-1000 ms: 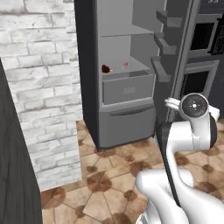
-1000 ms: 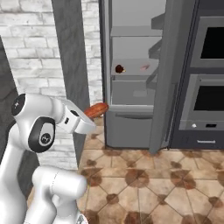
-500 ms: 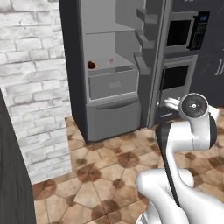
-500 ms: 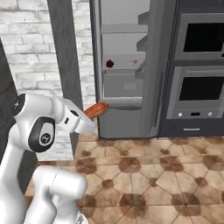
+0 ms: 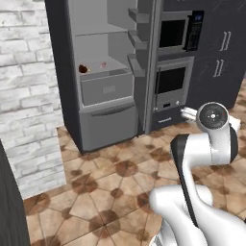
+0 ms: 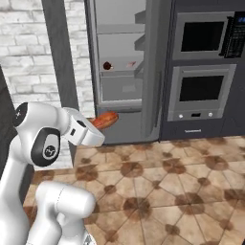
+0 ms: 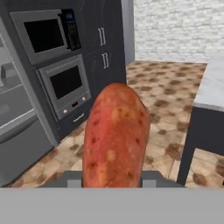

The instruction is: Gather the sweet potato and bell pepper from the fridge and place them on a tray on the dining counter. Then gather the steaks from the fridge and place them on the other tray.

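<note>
My gripper [image 6: 99, 125] is shut on the sweet potato [image 6: 105, 119], an orange-red oblong tuber that sticks out past the fingers. In the hand view the sweet potato [image 7: 114, 135] stands upright between the jaws of the gripper [image 7: 113, 178]. The grey fridge [image 5: 103, 122] stands open ahead of me on the left. A small rounded dark-red thing, apparently the bell pepper [image 5: 83, 68], lies on its middle shelf beside a pale pink steak [image 5: 103, 64]. The marbled dining counter [image 7: 212, 85] shows at the right of the hand view.
A built-in microwave [image 5: 177, 31] and oven [image 5: 171, 79] sit in dark cabinets right of the fridge. A white brick wall [image 5: 26, 91] stands to the left. The open fridge door [image 5: 144, 67] juts out between fridge and oven. The floor is tiled.
The whole picture has slid left as the base turns right: fridge nearer the left, ovens and dark cupboards now in view. The gripper still holds the sweet potato the same way.
</note>
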